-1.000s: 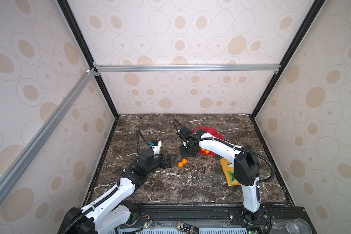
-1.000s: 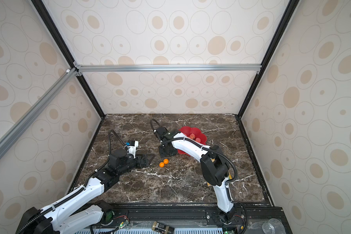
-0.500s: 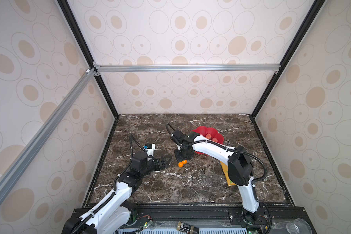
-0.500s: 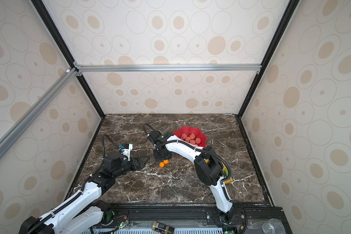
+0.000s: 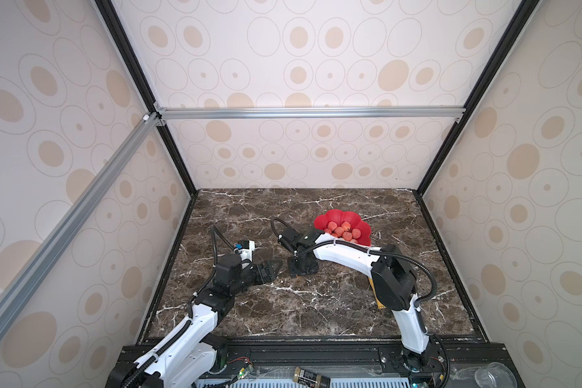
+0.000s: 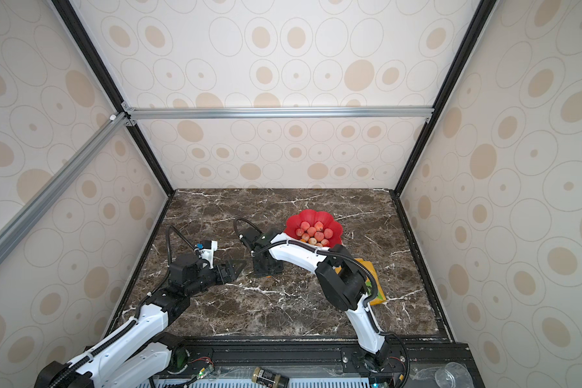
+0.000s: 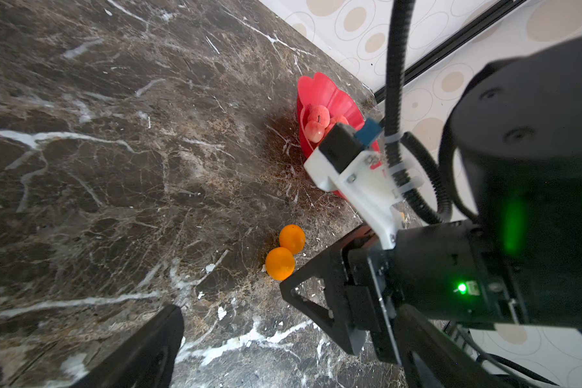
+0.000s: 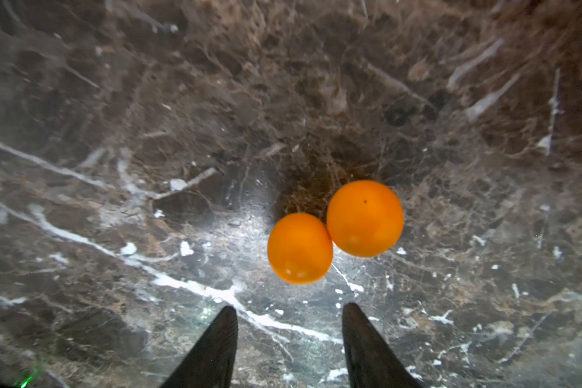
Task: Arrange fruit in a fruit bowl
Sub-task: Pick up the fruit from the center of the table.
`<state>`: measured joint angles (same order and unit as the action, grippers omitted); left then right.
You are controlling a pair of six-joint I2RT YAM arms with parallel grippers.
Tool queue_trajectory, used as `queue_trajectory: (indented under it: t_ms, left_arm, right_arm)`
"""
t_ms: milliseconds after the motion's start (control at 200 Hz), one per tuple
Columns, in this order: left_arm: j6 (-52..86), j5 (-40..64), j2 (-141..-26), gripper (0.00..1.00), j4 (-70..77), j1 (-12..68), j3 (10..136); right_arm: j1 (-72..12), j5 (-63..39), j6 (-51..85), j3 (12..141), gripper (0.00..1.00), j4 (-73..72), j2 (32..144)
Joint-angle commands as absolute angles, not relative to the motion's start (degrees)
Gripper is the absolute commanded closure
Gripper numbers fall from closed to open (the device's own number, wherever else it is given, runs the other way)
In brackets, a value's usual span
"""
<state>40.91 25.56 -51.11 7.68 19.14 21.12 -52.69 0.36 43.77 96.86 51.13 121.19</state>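
Pulled back slightly toward its own side over the last second, the left gripper (image 5: pixel 272 269) still sits close to the loose tangerines (image 7: pixel 279 263). Its fingers are spread wide and hold nothing. Meanwhile the right gripper (image 8: pixel 289 307) has swung away from the bowl's rim and come down, pointing at the marble tabletop (image 5: pixel 283 312). It is now over those tangerines and all but hides them in both top views. The right wrist view shows them lying on the stone, touching each other. The nearer tangerine (image 8: pixel 299 248) is in line with the gap between the fingers and just beyond their tips, and the farther tangerine (image 8: pixel 365 218) is pressed against one side of it. The jaws stand partly apart, a little wider than that nearer fruit, and are empty. Further right, the fruit bowl (image 6: pixel 313 214) sits on the table with a heap of pink-red fruit (image 6: pixel 311 231) already in it. Right again and nearer the front edge, the yellow-green snack bag (image 6: pixel 378 295) lies half under the right arm. The task looks nearly done, since these two are the only loose pieces in view and the right arm seems to be taking them. The step in hand is lowering and closing on the nearer one. Because its neighbour touches it, a finger may nudge that one and send it rolling.
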Motion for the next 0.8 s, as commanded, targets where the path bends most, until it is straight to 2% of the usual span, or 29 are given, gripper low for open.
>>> queue_trajectory:
  t_ms: [0,510,795]
  left_arm:
    - [41.4,26.63,-50.95,0.01,10.12,18.43,21.45]
    - [41.28,26.63,-50.7,0.01,10.67,17.86,20.64]
    - [42.58,31.22,-51.38,0.01,13.7,16.4,19.52]
  right_arm:
    - [-53.62,2.7,52.02,94.56,0.47,48.39,118.73]
    - [-53.65,5.45,56.49,91.44,0.44,44.06,118.29]
    - [-53.54,6.63,57.34,92.5,0.44,44.38,119.2]
